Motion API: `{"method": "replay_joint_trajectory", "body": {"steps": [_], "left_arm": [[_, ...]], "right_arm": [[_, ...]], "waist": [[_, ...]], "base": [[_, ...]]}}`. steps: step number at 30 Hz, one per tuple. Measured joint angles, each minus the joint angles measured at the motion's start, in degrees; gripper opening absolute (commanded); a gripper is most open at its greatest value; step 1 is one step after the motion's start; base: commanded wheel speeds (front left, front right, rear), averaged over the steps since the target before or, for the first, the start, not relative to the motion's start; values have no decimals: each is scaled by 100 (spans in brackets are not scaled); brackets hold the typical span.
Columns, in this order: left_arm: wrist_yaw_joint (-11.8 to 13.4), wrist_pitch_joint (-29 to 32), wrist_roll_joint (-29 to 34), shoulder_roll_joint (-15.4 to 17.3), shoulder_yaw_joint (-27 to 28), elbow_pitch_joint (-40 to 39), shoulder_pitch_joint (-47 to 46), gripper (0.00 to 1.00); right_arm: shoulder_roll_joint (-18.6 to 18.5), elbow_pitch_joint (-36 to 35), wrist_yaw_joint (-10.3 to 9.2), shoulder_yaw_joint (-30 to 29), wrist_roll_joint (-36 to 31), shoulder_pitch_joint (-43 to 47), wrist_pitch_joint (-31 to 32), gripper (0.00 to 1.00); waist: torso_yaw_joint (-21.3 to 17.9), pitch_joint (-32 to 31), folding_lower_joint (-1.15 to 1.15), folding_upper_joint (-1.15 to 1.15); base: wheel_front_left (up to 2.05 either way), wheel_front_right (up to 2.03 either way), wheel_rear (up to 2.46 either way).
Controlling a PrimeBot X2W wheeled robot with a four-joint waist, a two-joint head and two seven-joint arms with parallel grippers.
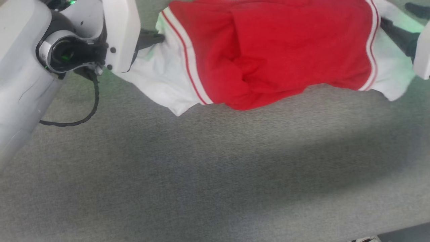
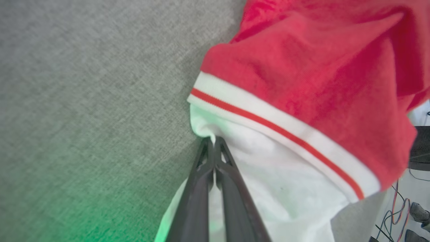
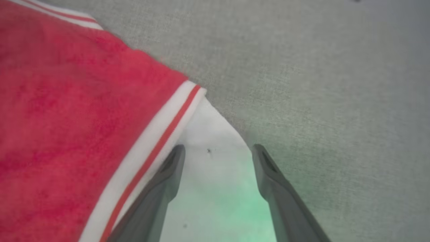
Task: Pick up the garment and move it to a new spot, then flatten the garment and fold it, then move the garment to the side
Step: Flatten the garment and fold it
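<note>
Grey woven table covering [image 1: 215, 174] underneath. The garment [image 1: 268, 50], soft red basketball shorts with white striped trim, lies at 12 o'clock in head view, long axis 9 to 3. At its 9 o'clock end the left gripper [image 2: 213, 143] is pinched tight on white inner lining [image 2: 285, 188]. At 3 o'clock the right gripper [image 3: 218, 151] stands wide, straddling lining, holding nothing; probably closes next. Path unobstructed.

Grey woven work surface [image 1: 215, 174], broad soft shadow band across its middle, green cast [image 2: 100, 215] on one patch; past its edge in the left wrist view, coloured cables [image 2: 398, 210] over pale floor, a dark boxy object [image 2: 420, 148] beside them.
</note>
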Motion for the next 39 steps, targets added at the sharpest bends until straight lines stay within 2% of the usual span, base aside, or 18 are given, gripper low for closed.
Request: {"method": "replay_joint_trajectory", "body": {"steps": [6,7,8,9,10,20,25,31,35,39], "left_arm": [[0,-179,-137,9,-186,-120,-130,0],[0,-187,-160,19,-213,-130,-148,0],[0,-210,-202,24,-246,-131,-166,0],[0,-237,-250,31,-282,-130,-174,0],[0,-237,-250,31,-282,-130,-174,0],[10,-977,-515,-31,-445,-63,-8,0],[10,-1747,-591,-113,-458,-112,85,0],[10,-3007,-471,-125,-271,33,61,0],[10,-3766,-403,-168,-104,403,-142,0],[10,-4589,-242,-250,214,1151,-640,0]], "right_arm": [[-126,318,1,625,431,-369,145,100],[-135,358,1,692,502,-415,134,96],[-145,391,1,766,575,-454,129,48],[-159,400,1,846,617,-483,65,19],[-159,400,1,846,617,-483,65,0],[-227,549,3,1385,1025,-630,-645,0],[-380,521,3,1381,1203,-775,-1230,0],[-533,491,3,1323,1352,-1000,-1650,0],[-388,846,3,1049,1377,-1409,-1949,0],[44,1601,3,702,1217,-2051,-2287,0]], "waist": [[108,115,0,0],[112,123,0,0],[115,124,0,0],[119,119,0,0],[119,119,0,0],[184,-152,0,0],[312,-434,0,0],[608,-740,0,0],[823,-837,0,0],[934,-776,0,0]], "base": [[0,0,0],[0,0,0],[0,0,0],[0,0,0],[0,0,0],[0,0,0],[0,0,0],[0,0,0],[0,0,0],[0,0,0]]}}
